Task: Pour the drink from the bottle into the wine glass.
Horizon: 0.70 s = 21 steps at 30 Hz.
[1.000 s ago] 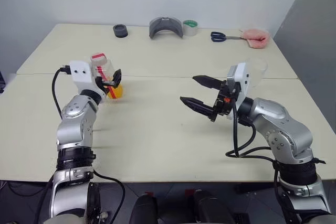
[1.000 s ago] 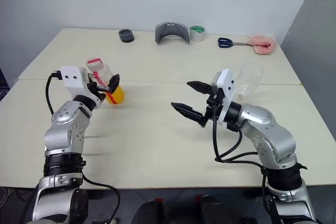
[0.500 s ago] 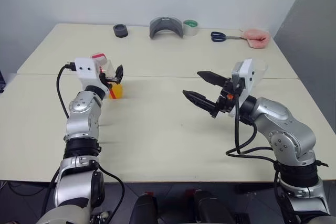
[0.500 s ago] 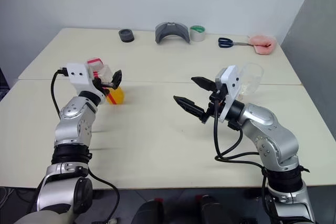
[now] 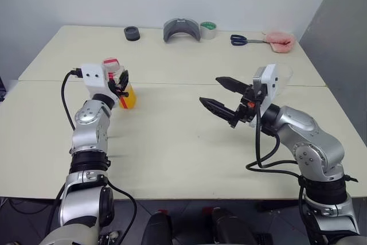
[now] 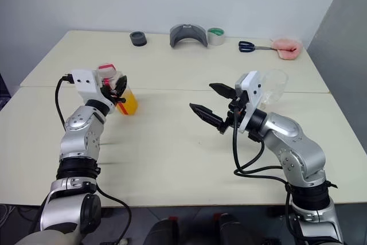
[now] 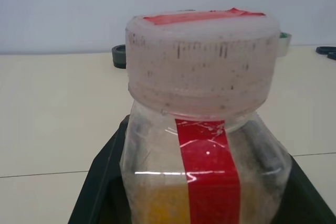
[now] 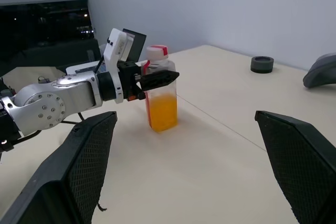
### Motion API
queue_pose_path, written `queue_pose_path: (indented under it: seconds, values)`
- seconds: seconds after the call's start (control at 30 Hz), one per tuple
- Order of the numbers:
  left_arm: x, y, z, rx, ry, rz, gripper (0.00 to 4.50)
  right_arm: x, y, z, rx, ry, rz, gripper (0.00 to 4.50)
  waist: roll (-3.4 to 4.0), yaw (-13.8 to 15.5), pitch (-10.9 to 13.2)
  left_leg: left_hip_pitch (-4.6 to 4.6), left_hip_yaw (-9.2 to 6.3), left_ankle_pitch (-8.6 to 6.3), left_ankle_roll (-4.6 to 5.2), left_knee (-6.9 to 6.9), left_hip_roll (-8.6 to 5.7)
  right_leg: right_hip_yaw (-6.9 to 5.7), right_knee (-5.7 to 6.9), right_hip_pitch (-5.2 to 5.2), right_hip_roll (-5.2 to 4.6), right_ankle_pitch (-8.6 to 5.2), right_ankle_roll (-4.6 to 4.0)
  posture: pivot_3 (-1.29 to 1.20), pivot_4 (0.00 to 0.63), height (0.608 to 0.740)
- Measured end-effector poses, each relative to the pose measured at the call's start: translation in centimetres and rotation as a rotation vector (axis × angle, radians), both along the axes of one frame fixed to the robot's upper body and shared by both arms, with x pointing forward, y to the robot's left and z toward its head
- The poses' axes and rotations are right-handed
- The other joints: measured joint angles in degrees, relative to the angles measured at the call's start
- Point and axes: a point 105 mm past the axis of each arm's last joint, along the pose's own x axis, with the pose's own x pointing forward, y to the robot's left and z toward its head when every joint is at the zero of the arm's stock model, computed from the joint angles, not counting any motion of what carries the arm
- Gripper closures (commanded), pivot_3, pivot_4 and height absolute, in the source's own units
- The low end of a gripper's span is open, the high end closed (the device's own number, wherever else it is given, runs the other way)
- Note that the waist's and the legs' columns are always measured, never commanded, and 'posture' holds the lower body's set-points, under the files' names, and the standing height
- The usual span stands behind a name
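One bottle (image 5: 121,87) with drink (image 5: 127,99) stands upright on the table's (image 5: 172,142) left side, left gripper (image 5: 121,83) fingers closed on it. Red strip label, no readable writing. Pink-red cap on. Right gripper (image 5: 221,100) fingers spread wide, holding nothing, mid-table. One wine glass (image 6: 274,87) behind the right wrist. Far edge: one black ring (image 5: 131,33), one grey holder (image 5: 181,30), one tape roll (image 5: 207,29), one pair of scissors (image 5: 243,40), one pink cloth (image 5: 279,41).

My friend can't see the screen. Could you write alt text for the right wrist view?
The robot's left hand grips a small clear plastic bottle with a pink-red cap, part full of orange-yellow drink, standing upright on a cream table. The right hand's two black fingers frame the scene, spread wide.
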Motion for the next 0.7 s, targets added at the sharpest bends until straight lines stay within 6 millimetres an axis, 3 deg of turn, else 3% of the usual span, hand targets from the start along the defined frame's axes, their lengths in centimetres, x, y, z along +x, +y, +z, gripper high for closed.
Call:
queue_pose_path:
  seconds: [0.13,0.3,0.4,0.53,0.7]
  values:
    - [0.1,-1.4,0.2,0.026,0.023,-0.056,2.63,1.1,0.7,0.1,-0.038,-0.013,-0.018,0.00,0.00,0.03,0.00,-0.02,-0.01,0.00,0.00,0.01,0.00,-0.02,0.01,-0.01,0.00,0.00,0.00,0.00,0.150,0.740]
    - [0.4,-7.6,1.2,0.111,0.056,-0.316,2.63,3.2,2.7,2.6,0.009,-0.046,-0.019,0.00,0.01,0.17,0.01,-0.09,-0.03,0.00,-0.01,0.04,-0.02,-0.05,0.02,-0.06,0.00,0.01,-0.01,0.00,0.150,0.740]
    - [-0.4,-10.9,1.9,0.150,0.060,-0.481,2.63,3.7,3.5,3.4,0.036,-0.048,-0.010,0.00,0.02,0.13,0.01,-0.12,-0.01,0.00,-0.01,0.01,-0.01,-0.03,0.02,-0.11,0.00,0.01,-0.02,0.00,0.150,0.740]
    - [-2.0,-14.1,2.2,0.192,0.068,-0.672,2.63,4.6,3.9,2.7,0.047,-0.008,-0.033,0.00,0.05,0.10,0.03,-0.22,0.03,0.00,-0.01,0.00,0.03,-0.06,0.02,-0.20,0.00,0.00,-0.03,0.00,0.150,0.740]
    - [-3.4,-16.1,2.6,0.225,0.056,-0.807,2.63,5.0,4.5,2.8,0.060,0.001,-0.048,0.00,0.11,0.01,0.06,-0.23,0.04,0.00,-0.01,0.03,0.02,-0.05,0.07,-0.23,0.00,0.00,-0.03,0.00,0.150,0.740]
